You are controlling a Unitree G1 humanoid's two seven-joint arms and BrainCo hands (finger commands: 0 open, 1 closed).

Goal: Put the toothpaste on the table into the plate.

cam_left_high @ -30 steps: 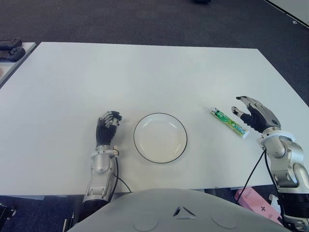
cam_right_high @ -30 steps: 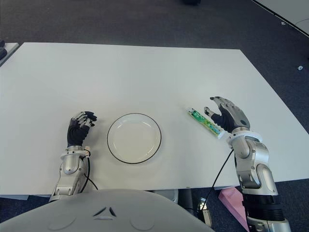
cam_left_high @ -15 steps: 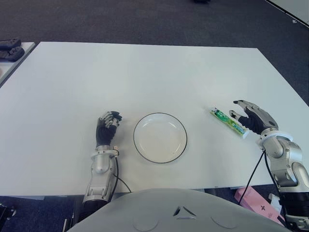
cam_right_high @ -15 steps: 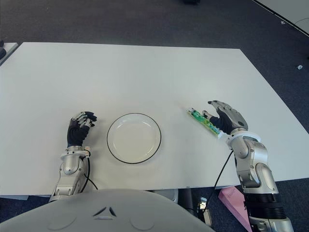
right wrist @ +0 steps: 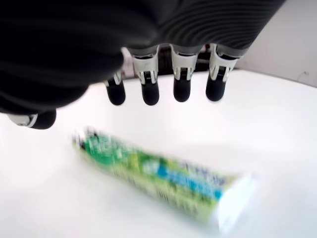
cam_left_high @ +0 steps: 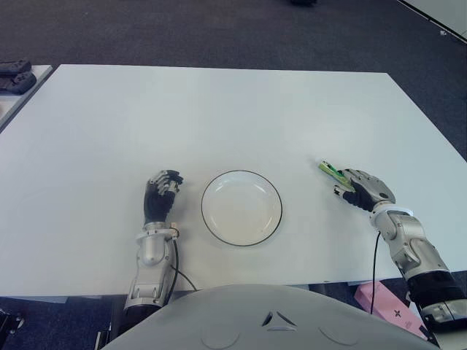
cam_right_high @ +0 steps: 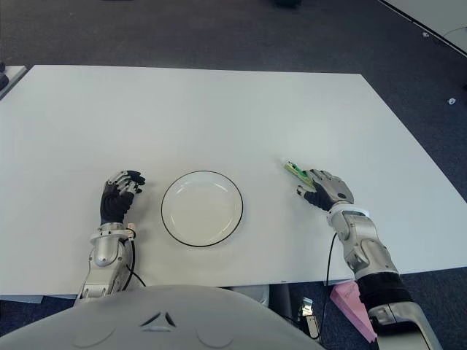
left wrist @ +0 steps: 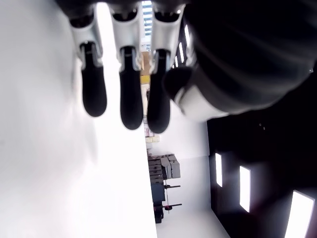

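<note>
Now R hand [cam_right_high: 326, 192] over toothpaste [right wrist: 163, 174], fingers [right wrist: 181, 89] spread above it, holding nothing; tube flat on table [cam_left_high: 219, 109], right of plate [cam_left_high: 241, 208]. L hand [cam_left_high: 159, 195] idle left of plate, curled. Risk: fingers nudge tube away before closing, grasp misses.

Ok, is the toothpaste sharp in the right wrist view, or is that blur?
Right wrist view: the toothpaste is smeared, print unreadable, under the right hand. Left eye view: only its green end shows beyond that hand.
</note>
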